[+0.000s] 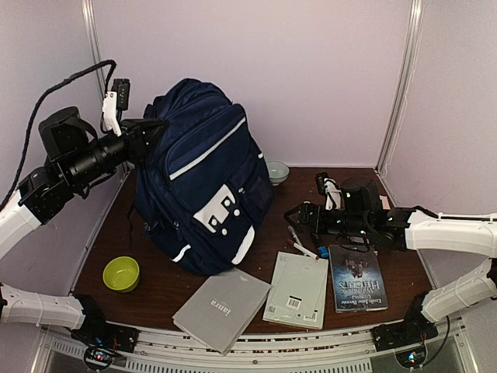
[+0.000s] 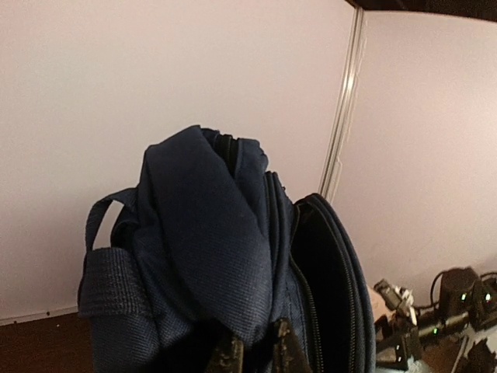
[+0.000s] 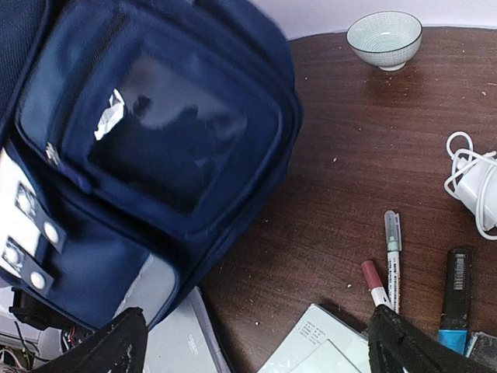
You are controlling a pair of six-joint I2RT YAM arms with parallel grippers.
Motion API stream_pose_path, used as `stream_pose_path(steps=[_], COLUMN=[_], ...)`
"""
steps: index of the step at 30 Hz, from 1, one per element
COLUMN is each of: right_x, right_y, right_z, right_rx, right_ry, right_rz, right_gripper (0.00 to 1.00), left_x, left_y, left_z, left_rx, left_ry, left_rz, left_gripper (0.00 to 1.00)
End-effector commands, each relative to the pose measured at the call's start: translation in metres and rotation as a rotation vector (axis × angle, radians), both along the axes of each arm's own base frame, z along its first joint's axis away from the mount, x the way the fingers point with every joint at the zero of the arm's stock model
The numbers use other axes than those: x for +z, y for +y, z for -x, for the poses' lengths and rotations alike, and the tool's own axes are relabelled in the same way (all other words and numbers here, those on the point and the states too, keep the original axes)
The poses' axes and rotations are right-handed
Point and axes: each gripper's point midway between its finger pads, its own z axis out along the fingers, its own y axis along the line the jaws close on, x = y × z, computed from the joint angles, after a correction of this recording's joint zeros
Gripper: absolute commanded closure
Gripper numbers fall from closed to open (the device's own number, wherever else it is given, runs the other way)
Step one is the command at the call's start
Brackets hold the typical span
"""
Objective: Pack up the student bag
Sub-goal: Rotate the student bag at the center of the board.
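Top external: dark wood table [image 1: 155,291] (lilac walls [image 1: 326,70] around) bears the student bag [image 1: 206,179].

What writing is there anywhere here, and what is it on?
"HEIGHTS" (probably): dark book; its smaller lines are unreadable.
Grey notebook: one short word, too blurred.
White booklet: barcode, digits too small.
Pen and black stick: print too small.
Bag: none seen.
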Motion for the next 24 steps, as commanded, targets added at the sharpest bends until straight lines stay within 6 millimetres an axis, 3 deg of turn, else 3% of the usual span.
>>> stream_pose_path(steps=[1,3,5,8,11,17,20,24], right_x=[0.017,0.022,0.024,0.023,0.019,0.005,-0.007,-0.025], right_y=[0.006,0.003,-0.002,-0.008,-0.011,-0.002,0.014,0.045], right_z=[0.003,0.003,0.003,0.006,0.007,0.012,0.023,0.041], right_rx=[0.024,0.023,0.013,0.006,0.005,0.052,0.117,0.234], right_ry=[-0.026,-0.038,-0.049,-0.057,-0.054,-0.015,0.010,0.056], right_rz=[-0.023,-0.006,0.012,0.036,0.065,0.096,0.129,0.142], right_gripper=[0.00,0.00,0.00,0.00,0.00,0.09,0.18,0.28], left_x=[0.163,0.152,0.125,0.053,-0.022,-0.179,-0.221,-0.237], left_y=[0.057,0.065,0.077,0.093,0.100,0.084,0.077,0.078], left_z=[0.045,0.033,0.013,-0.020,-0.040,-0.055,-0.052,-0.047], left_rx=[0.008,0.066,0.183,0.393,0.519,0.647,0.661,0.698], left_ry=[-0.391,-0.347,-0.262,-0.079,0.096,0.539,0.645,0.678], left_rz=[0.622,0.682,0.718,0.704,0.716,0.690,0.674,0.636], left_gripper=[1.00,1.00,1.00,1.00,1.00,1.00,1.00,1.00])
